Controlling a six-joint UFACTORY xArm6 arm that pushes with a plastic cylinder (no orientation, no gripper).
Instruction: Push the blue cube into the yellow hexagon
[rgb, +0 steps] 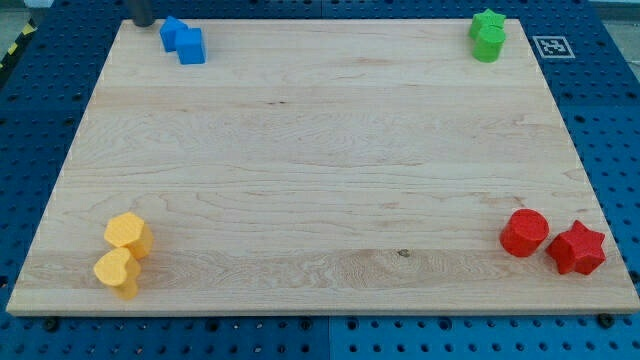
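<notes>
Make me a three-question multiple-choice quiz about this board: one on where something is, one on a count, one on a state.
1. Where is my tip?
A. by the red blocks
B. at the view's top left, left of the blue blocks
C. at the board's middle

2. How many red blocks are there?
A. one
B. two
C. four

3. The blue cube and yellow hexagon are:
A. touching
B. stacked
C. far apart

Answers: B, the rod's end shows beside the blue pair; B, a red cylinder and red star; C, opposite board ends.
</notes>
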